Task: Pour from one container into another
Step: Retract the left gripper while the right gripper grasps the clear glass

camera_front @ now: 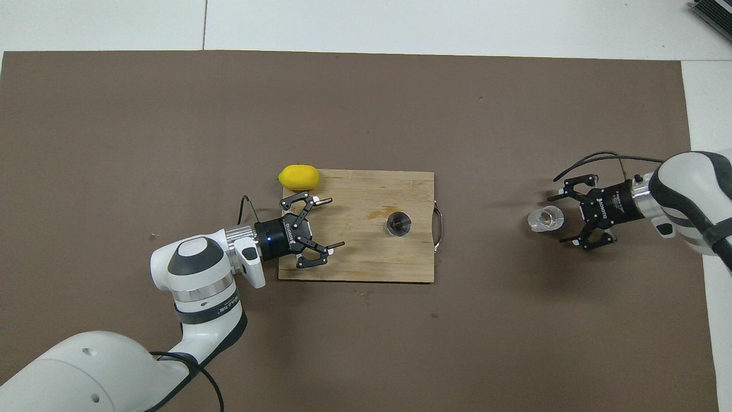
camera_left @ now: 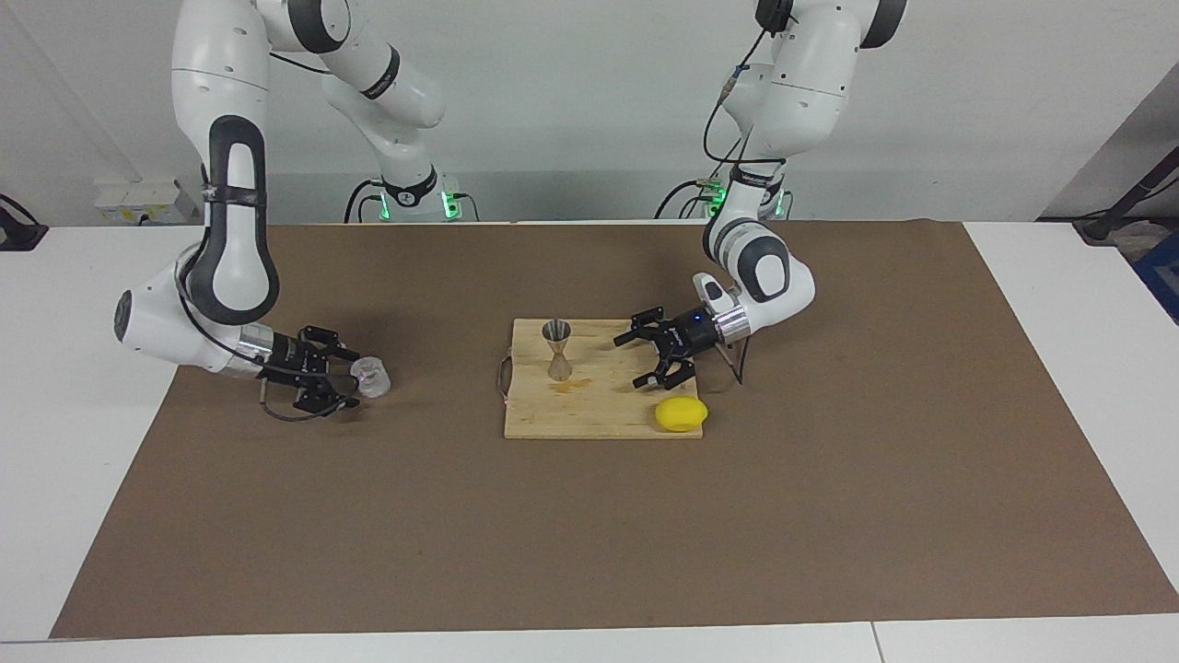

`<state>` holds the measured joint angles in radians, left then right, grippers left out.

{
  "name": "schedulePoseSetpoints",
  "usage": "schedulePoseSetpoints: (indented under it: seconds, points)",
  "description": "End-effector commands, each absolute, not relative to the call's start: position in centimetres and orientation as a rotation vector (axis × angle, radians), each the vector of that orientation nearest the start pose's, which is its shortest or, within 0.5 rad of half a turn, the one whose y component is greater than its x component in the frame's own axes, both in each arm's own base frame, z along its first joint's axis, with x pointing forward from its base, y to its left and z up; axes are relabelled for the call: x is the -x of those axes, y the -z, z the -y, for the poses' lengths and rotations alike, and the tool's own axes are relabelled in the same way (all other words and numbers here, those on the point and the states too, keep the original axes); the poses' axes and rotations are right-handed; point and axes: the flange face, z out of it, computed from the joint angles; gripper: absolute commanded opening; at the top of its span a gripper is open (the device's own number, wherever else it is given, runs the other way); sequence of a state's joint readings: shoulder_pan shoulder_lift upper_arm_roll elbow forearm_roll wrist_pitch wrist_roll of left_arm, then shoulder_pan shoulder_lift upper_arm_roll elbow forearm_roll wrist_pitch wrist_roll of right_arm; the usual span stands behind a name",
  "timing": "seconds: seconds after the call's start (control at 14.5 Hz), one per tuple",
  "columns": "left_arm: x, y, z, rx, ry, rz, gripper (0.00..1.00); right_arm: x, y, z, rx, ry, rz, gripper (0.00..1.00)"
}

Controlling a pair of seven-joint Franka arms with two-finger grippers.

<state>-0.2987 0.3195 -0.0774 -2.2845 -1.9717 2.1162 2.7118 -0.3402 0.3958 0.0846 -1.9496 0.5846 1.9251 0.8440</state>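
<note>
The clear squat cup point(camera_left: 373, 377) stands on the brown mat toward the right arm's end; it also shows in the overhead view point(camera_front: 546, 219). My right gripper point(camera_left: 346, 374) point(camera_front: 559, 220) is low and open, its fingertips on either side of the cup's edge, not closed on it. The grey metal jigger point(camera_left: 556, 348) point(camera_front: 397, 223) stands upright on the wooden cutting board point(camera_left: 599, 419) point(camera_front: 372, 266). My left gripper point(camera_left: 631, 361) point(camera_front: 336, 223) is open and empty, low over the board, a short gap from the jigger.
A yellow lemon point(camera_left: 682, 413) point(camera_front: 298, 177) lies at the board's corner farther from the robots, toward the left arm's end. A small wet stain point(camera_left: 571, 385) marks the board beside the jigger. The board has a metal handle point(camera_front: 439, 223) facing the cup.
</note>
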Motion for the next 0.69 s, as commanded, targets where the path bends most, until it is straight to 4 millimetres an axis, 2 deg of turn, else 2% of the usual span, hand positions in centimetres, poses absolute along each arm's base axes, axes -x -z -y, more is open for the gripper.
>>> schedulePoseSetpoints:
  seconds: [0.0, 0.21, 0.35, 0.62]
  points:
    - [-45.9, -22.6, 21.3, -1.517, -1.286, 1.353, 1.0, -55.9, -25.6, 9.4, 1.992, -0.74, -1.69, 0.98]
    - [-46.0, -23.2, 18.5, -1.493, -1.285, 1.381, 1.0, -55.5, -25.2, 9.0, 1.973, -0.741, -1.697, 0.96]
    - [-46.2, -23.4, 15.4, -1.476, -1.266, 1.431, 1.0, -55.5, -25.3, 9.0, 1.97, -0.742, -1.699, 0.86]
    - [-46.3, -23.4, 8.2, -1.425, -1.2, 1.535, 1.0, -55.8, -25.8, 9.2, 1.962, -0.749, -1.699, 0.3]
